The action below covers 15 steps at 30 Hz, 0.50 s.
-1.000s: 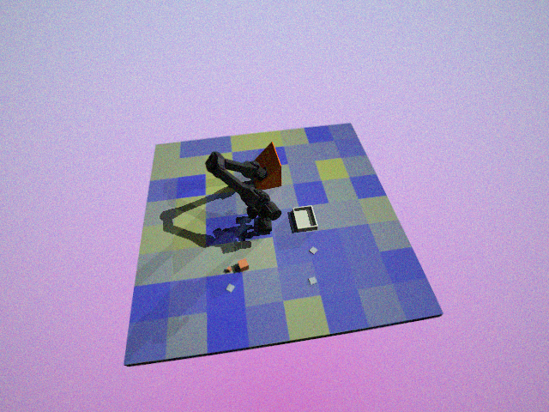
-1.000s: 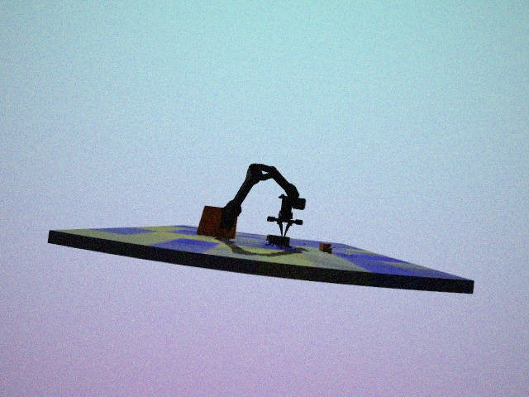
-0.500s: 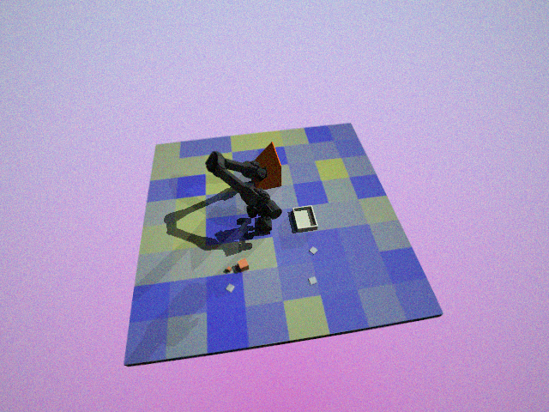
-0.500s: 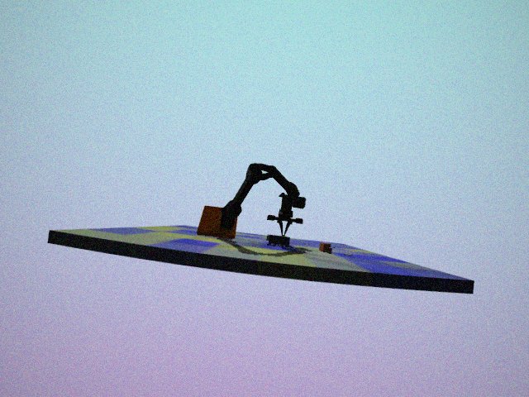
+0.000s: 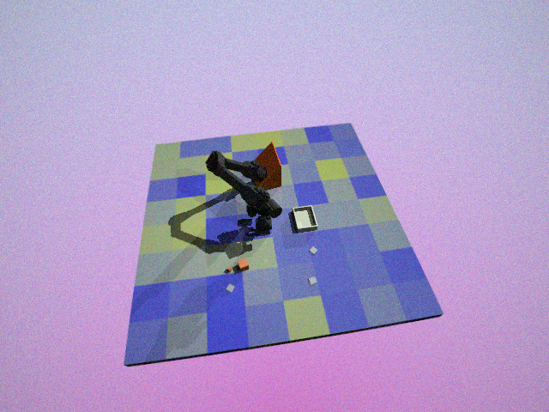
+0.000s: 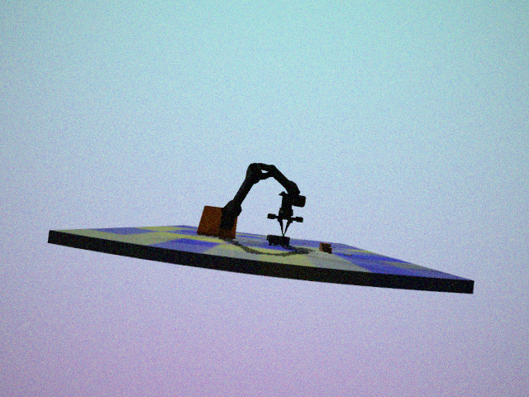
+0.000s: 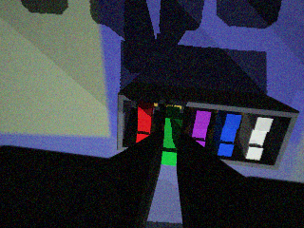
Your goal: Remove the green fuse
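Green fuse sits second from the left in the fuse block, between the red fuse and the purple fuse; blue fuse and white fuse follow to the right. Gripper is closed narrow onto the green fuse, one dark finger on each side of it, seen from the wrist view. The fuse is already raised above the other fuses, partly or wholly out of its slot; cannot tell which from these views.

Step in hand, by my judgement: grasp made, extraction well under way. Nothing is in the tray yet.

Next move calls for continuing the straight vertical lift with no sideways drift, since the fingers stand just beside the red and purple fuses and the block wall is close. Only once the fuse bottom is above the block rim should the arm carry it across to the tray, which lies just to the side of the gripper in the top view, then lower and release.

Hard to make out:
- Fuse block in the top view is hidden under the wrist and in shadow.
- Exterior view shows the gripper tip right over the block, but the fuses are too small to see.
- Finger contact surfaces on the green fuse are lost in the dark finger shapes.
- Whether a finger touches the red fuse: cannot tell.
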Each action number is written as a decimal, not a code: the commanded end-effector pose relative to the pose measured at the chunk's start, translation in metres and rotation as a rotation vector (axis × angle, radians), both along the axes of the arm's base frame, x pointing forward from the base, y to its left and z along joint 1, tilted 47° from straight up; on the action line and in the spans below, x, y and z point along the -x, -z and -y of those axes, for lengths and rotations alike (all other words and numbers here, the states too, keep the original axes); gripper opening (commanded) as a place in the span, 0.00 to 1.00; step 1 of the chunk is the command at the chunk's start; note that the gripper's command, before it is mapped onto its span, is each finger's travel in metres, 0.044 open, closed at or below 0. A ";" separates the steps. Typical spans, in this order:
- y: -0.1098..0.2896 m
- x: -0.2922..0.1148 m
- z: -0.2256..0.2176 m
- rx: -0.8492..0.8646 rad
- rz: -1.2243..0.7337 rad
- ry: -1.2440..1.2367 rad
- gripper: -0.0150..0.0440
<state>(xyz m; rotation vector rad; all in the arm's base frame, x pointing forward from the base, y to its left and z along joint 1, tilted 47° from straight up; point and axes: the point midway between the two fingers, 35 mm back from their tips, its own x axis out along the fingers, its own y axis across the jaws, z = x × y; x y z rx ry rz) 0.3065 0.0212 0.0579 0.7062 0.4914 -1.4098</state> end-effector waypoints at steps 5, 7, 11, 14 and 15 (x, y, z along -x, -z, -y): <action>-0.003 0.000 -0.003 -0.003 0.002 0.002 0.25; -0.004 0.000 -0.004 -0.003 0.002 0.002 0.25; -0.005 0.001 -0.006 -0.003 0.002 0.002 0.25; -0.006 0.001 -0.007 -0.003 0.002 0.002 0.25; -0.007 0.001 -0.007 -0.003 0.002 0.002 0.25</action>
